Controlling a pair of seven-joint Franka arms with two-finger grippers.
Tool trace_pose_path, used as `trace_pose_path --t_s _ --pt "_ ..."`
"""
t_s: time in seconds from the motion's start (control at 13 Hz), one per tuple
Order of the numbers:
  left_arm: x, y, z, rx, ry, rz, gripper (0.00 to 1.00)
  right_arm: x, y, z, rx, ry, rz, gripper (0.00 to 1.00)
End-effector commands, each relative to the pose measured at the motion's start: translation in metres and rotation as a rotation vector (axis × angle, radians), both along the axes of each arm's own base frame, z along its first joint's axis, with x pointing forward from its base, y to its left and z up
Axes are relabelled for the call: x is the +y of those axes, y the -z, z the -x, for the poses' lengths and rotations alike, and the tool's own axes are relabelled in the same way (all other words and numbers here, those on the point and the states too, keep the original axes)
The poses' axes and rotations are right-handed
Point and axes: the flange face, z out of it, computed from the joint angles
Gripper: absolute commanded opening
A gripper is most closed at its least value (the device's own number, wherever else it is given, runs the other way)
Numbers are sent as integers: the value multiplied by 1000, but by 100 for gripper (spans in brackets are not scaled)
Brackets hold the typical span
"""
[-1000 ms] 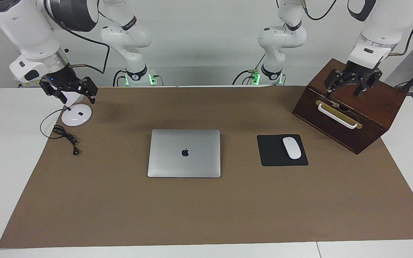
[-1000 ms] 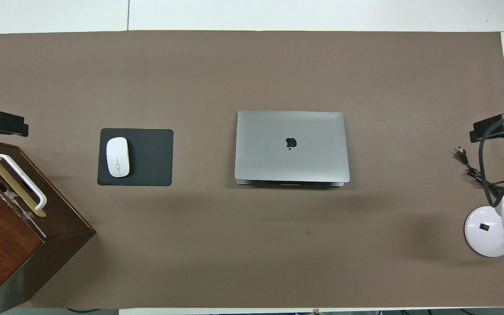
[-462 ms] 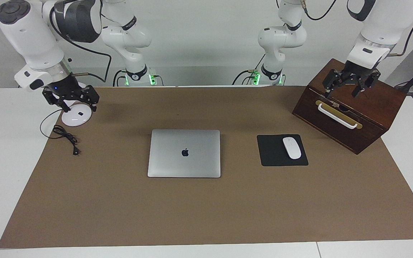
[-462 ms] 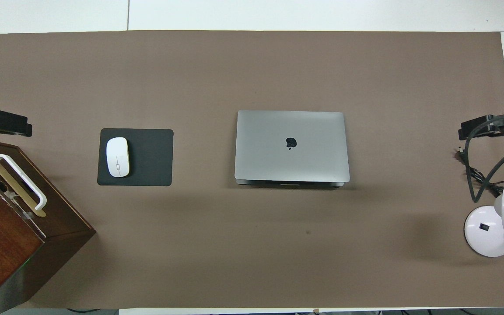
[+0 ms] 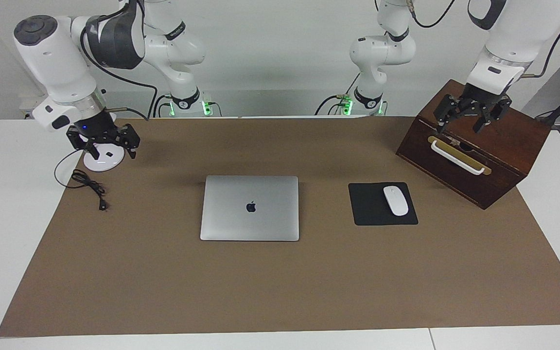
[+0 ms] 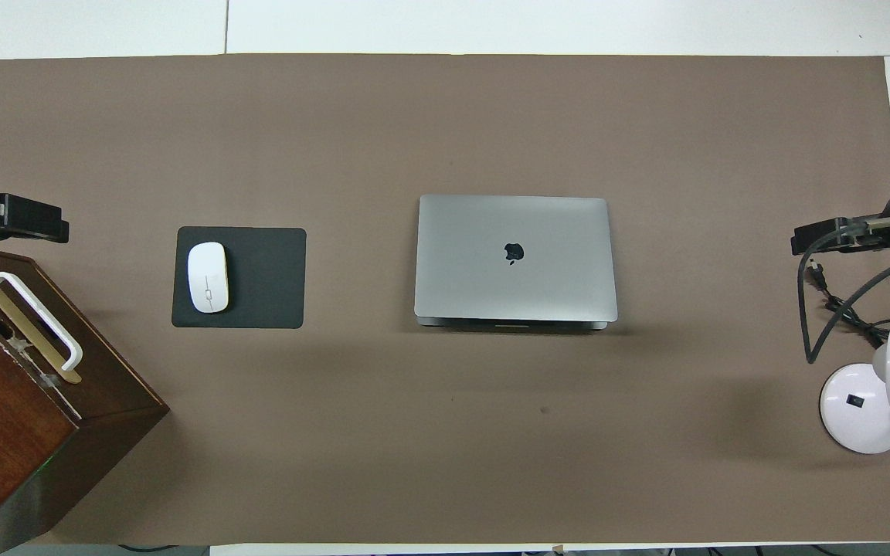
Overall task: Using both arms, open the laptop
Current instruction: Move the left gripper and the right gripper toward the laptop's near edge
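Closed laptop [image 5: 250,208] lies flat mid-mat, likely stiff, smooth, slippery; lift lid at its thin front edge, pin the base; left gripper [image 5: 472,119] and right gripper [image 5: 110,146] both spread, empty.

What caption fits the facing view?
Closed laptop on the brown mat; both open grippers, left and right, hover at the table's ends.
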Motion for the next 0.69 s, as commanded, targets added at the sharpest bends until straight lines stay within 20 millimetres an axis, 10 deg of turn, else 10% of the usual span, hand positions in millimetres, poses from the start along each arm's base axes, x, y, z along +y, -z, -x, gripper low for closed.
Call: trace_pose_path --t_s 0.0,0.08,0.38,0.62 --pt "-14 4 7 -37 -30 14 81 0 13 8 -36 -8 -33 100" --pt "-18 4 7 -42 -24 15 80 3 15 7 -44 -7 -39 99" --pt "-23 13 13 -25 -13 14 0 14 50 4 -127 96 -215 95" --pt "-15 18 18 -7 -24 18 0 43 76 4 -201 195 -349 94"
